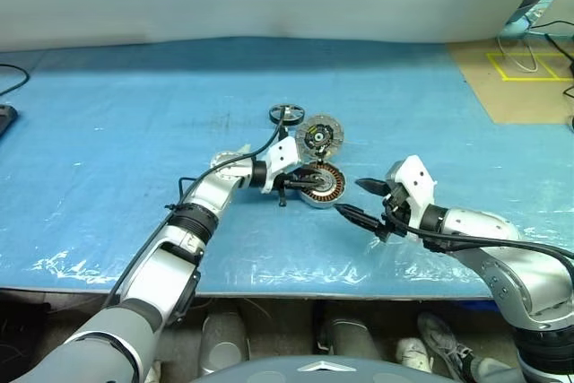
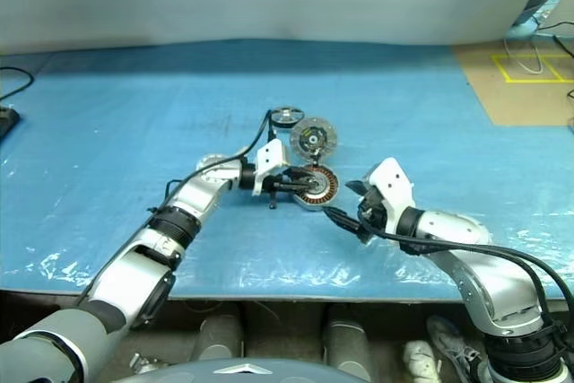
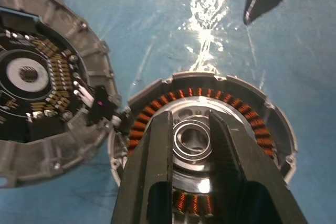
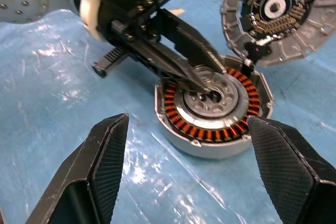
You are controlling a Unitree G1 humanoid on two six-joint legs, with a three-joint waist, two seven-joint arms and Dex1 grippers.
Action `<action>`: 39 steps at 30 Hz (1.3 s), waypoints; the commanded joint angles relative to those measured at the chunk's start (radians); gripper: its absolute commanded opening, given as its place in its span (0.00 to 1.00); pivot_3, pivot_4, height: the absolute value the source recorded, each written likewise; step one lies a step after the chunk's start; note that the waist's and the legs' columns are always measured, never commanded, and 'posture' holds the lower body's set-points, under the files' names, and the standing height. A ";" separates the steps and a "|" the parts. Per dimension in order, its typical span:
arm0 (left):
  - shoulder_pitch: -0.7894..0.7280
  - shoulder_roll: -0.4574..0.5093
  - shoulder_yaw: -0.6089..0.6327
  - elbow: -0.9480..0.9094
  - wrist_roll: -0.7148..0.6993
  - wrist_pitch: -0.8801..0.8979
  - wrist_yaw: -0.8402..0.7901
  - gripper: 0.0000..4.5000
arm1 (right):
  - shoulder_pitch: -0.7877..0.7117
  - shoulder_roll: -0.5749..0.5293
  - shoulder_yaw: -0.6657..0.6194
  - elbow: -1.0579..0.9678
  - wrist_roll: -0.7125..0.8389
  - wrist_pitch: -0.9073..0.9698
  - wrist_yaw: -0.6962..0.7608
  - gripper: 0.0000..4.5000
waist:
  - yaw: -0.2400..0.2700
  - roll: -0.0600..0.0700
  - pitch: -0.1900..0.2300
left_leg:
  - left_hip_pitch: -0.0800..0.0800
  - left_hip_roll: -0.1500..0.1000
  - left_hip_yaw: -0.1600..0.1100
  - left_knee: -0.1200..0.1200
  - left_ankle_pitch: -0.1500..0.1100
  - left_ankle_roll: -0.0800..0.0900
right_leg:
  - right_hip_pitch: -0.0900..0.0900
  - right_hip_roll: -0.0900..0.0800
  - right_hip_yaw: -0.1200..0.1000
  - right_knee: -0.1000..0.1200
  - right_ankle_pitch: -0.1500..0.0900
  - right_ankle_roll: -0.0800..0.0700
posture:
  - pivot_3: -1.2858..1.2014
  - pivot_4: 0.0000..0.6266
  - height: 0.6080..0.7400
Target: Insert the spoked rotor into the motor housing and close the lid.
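A big blue plastic sheet covers the table top, shiny and wrinkled, with a pale wall behind it. No words or labels can be read on anything.

The motor housing sits flat in the middle of the sheet, a round silver cup with a ring of copper coils around a grey centre. The lid lies just behind the motor housing, touching its rim, with its dark inside face and small parts turned up. The spoked rotor lies a little farther back than the lid, off to the left of the motor housing.

The left gripper reaches over the motor housing, its fingers set narrow, tips right at the centre hole. The right gripper hovers near the motor housing's right side, fingers wide apart and holding nothing.
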 commanded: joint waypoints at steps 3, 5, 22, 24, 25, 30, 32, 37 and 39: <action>-0.016 -0.015 0.001 -0.003 0.009 -0.041 -0.003 0.15 | -0.015 -0.011 0.005 -0.009 -0.010 -0.019 -0.006 0.85 | -0.001 0.000 0.000 | 0.000 0.000 0.000 0.000 0.000 0.000 | 0.000 0.000 0.000 0.000 0.000 0.000 | 0.52 0.24 1.00; -0.012 -0.018 0.001 -0.009 0.002 -0.031 -0.017 0.15 | -0.016 -0.011 0.006 -0.008 -0.010 -0.018 -0.008 0.85 | -0.001 0.000 0.000 | 0.000 0.000 0.000 -0.001 0.000 0.000 | 0.000 0.001 0.000 0.000 0.000 0.000 | 0.52 0.24 1.00; -0.014 -0.044 -0.009 0.076 0.063 -0.066 0.029 0.15 | -0.010 -0.011 0.009 0.005 -0.026 -0.012 -0.041 0.85 | 0.000 0.000 0.000 | 0.001 0.000 0.000 0.000 0.000 0.000 | 0.001 0.000 0.000 0.000 0.000 0.000 | 0.52 0.24 1.00; -0.014 -0.042 -0.011 0.082 0.068 -0.066 0.030 0.15 | -0.008 -0.014 0.010 0.004 -0.028 -0.010 -0.041 0.85 | 0.000 0.000 0.000 | 0.001 0.000 0.000 0.000 0.000 0.000 | 0.002 0.000 0.000 0.000 0.000 0.000 | 0.52 0.24 1.00; -0.014 -0.042 -0.011 0.085 0.071 -0.065 0.032 0.15 | -0.007 -0.015 0.010 0.003 -0.028 -0.010 -0.042 0.85 | 0.000 0.000 0.000 | 0.001 0.000 0.000 0.001 0.000 0.000 | 0.002 0.000 0.000 0.000 0.000 0.000 | 0.52 0.24 1.00; -0.022 -0.029 -0.008 0.106 0.077 -0.070 0.025 0.15 | -0.012 -0.018 0.012 0.006 -0.030 -0.006 -0.042 0.85 | 0.000 0.000 0.000 | 0.002 0.000 0.000 0.001 0.000 0.000 | 0.003 -0.001 0.000 0.000 0.000 0.000 | 0.52 0.24 1.00; -0.022 -0.024 -0.005 0.105 0.072 -0.066 0.017 0.15 | -0.014 -0.018 0.015 0.008 -0.032 -0.006 -0.043 0.85 | 0.000 0.000 0.000 | 0.002 0.000 0.000 0.001 0.000 0.000 | 0.003 -0.001 0.000 0.000 0.000 0.000 | 0.52 0.24 1.00; -0.005 -0.023 -0.016 0.097 0.079 -0.071 0.008 0.15 | -0.027 -0.015 0.023 0.023 -0.043 -0.008 -0.046 0.85 | 0.000 0.000 0.000 | 0.002 0.000 0.000 0.001 0.000 0.000 | 0.003 -0.001 0.000 0.000 0.001 0.001 | 0.52 0.24 1.00; -0.004 -0.026 -0.017 0.097 0.079 -0.071 0.011 0.15 | -0.030 -0.015 0.025 0.024 -0.047 -0.008 -0.046 0.85 | 0.000 0.000 0.000 | 0.002 0.000 0.000 0.001 0.000 0.000 | 0.003 -0.001 0.000 0.000 0.001 0.001 | 0.52 0.24 1.00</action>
